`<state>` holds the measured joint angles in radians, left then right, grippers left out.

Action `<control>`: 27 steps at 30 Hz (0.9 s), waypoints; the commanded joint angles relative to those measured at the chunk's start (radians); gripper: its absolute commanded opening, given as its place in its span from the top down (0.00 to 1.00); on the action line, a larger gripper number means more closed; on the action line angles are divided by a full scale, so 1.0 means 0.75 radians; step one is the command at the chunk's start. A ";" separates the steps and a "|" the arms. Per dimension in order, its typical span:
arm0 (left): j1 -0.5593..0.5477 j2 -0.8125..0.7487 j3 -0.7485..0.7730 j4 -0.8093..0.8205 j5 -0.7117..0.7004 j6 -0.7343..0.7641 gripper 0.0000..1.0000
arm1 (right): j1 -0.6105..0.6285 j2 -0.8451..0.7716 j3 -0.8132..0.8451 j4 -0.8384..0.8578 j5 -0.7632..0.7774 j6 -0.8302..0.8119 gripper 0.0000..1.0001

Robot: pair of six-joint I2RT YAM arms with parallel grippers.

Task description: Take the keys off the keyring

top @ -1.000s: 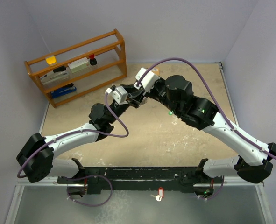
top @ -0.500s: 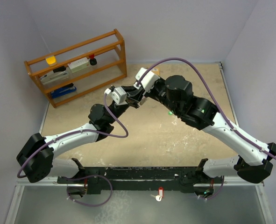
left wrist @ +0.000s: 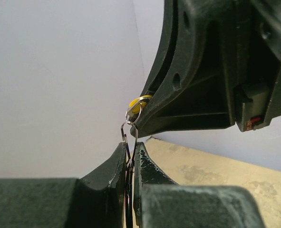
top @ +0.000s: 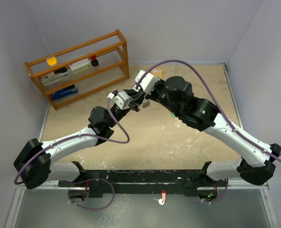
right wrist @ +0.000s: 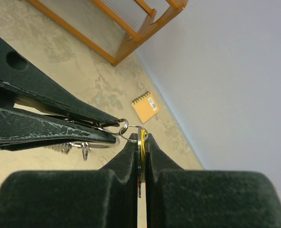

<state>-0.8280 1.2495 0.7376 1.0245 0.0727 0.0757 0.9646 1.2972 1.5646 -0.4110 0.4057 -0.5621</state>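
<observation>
I held the keyring above the desk, left tool and right tool both clamped on it.

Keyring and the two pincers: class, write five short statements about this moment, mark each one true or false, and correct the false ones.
1. The left pincer is shut on a thin wire loop of the keyring. True.
2. The right pincer is wide open. False: its jaws are shut on the other end of the keyring.
3. The keyring lies flat on the table. False: it is held up in the air between the two pincers.
4. A small tan notebook lies on the table near the back wall. True.
5. The wooden rack stands at the right side of the table. False: it stands at the far left corner.
</observation>
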 commanded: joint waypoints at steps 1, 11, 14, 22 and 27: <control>0.000 -0.099 -0.049 -0.123 -0.053 0.175 1.00 | -0.006 -0.006 0.150 0.033 0.097 -0.074 1.00; 0.000 -0.264 0.015 -0.594 0.169 0.413 1.00 | -0.006 0.078 0.333 -0.166 0.071 -0.133 1.00; 0.000 -0.299 0.034 -0.708 0.211 0.462 1.00 | -0.006 0.097 0.364 -0.209 0.053 -0.139 1.00; 0.000 -0.292 0.099 -0.849 0.318 0.498 1.00 | -0.006 0.129 0.405 -0.277 0.002 -0.142 1.00; 0.000 -0.267 0.132 -0.856 0.413 0.490 1.00 | -0.006 0.138 0.407 -0.314 -0.082 -0.138 1.00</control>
<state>-0.8249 1.0321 0.8066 0.4900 0.2588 0.4397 0.9768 1.4185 1.7954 -0.7292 0.3344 -0.6468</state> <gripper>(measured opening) 0.028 0.026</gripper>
